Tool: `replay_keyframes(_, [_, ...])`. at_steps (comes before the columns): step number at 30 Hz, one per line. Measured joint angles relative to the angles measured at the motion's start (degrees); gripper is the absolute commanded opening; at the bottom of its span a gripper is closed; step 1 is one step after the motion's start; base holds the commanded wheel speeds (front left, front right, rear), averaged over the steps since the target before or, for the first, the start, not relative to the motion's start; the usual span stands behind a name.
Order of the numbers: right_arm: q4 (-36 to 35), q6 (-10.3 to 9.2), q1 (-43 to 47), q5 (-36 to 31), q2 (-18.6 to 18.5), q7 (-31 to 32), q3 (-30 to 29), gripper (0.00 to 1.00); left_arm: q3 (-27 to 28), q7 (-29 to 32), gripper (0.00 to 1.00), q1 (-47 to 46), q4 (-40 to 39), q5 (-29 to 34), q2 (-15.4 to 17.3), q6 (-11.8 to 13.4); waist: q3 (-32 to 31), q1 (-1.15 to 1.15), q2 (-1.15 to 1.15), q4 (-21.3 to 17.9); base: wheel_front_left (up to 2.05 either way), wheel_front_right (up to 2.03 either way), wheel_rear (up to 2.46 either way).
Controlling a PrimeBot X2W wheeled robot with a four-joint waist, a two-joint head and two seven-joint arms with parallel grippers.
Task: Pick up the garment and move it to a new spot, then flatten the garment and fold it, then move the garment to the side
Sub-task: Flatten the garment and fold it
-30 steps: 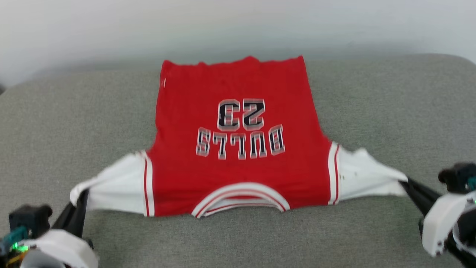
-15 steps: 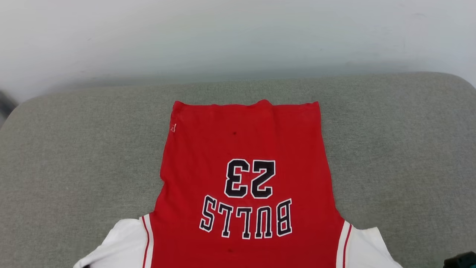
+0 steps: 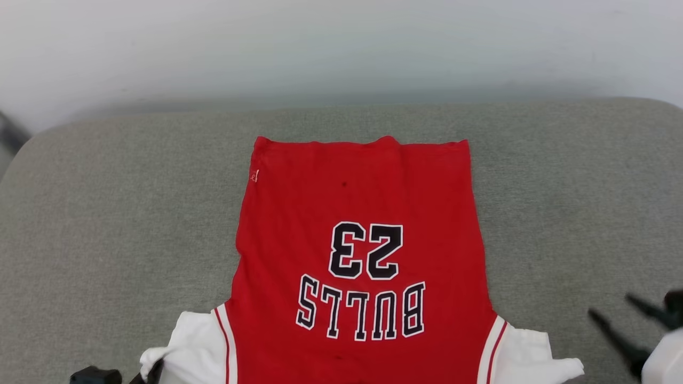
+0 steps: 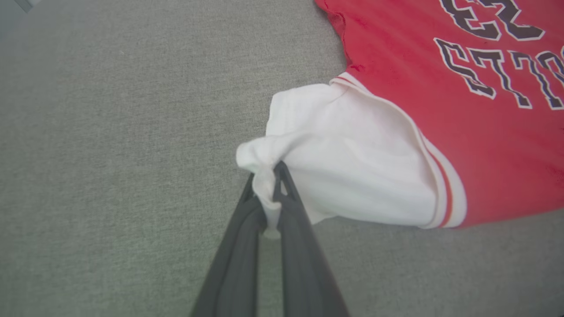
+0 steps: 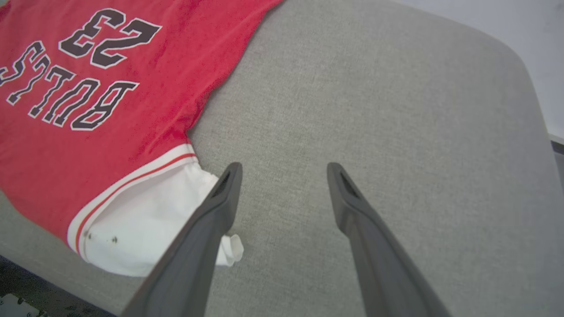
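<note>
The garment (image 3: 363, 213) is a red jersey with white sleeves. It lies spread flat on the grey cushion with its hem at the far side and its lettering upside down to me. My left gripper (image 4: 266, 176) is shut on the bunched tip of the garment's white sleeve (image 4: 352, 167), and shows at the bottom left of the head view (image 3: 152, 373). My right gripper (image 5: 284, 169) stands open over bare cushion, just right of the other white sleeve (image 5: 132, 229), which lies loose beside its left finger. That gripper sits at the right edge of the head view (image 3: 611, 306).
The grey padded surface (image 3: 106, 213) stretches wide on both sides of the jersey. A pale wall (image 3: 341, 42) rises behind it. The cushion's rounded corner and edge (image 5: 520, 88) lie beyond my right gripper, with dark floor (image 5: 26, 290) below its near edge.
My right gripper has opened and let go of the right sleeve, which now rests on the cushion. The head camera has shifted its view. My left gripper still holds the left sleeve.
</note>
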Motion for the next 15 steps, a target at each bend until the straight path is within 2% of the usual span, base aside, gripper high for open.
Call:
replay_keyframes(4, [-2.49,0.0,-7.59,-0.66,-2.0,0.94,-3.59,1.0,-0.67,0.09,0.0,-2.0,-2.63,2.26,0.24,0.77,1.3,0.0,0.0,1.15,0.0,0.0,0.0])
replay_keyframes(7, [-2.93,0.0,-15.47,-0.36,-3.75,2.87,-4.08,1.0,-0.73,0.27,0.0,-4.09,-5.01,3.9,0.65,1.49,2.94,0.0,0.0,2.26,0.0,0.0,0.0])
replay_keyframes(11, [-0.35,0.0,-28.66,0.48,-6.09,7.97,-1.74,1.0,-0.83,0.45,0.0,-6.7,-8.01,5.79,0.65,2.22,5.96,0.0,0.0,3.88,0.0,0.0,0.0])
replay_keyframes(15, [4.05,0.0,-40.86,1.6,-8.68,16.51,4.56,1.0,-1.31,0.44,0.0,-9.73,-10.35,7.53,-0.41,2.46,9.61,0.01,0.0,5.9,0.0,0.0,0.0])
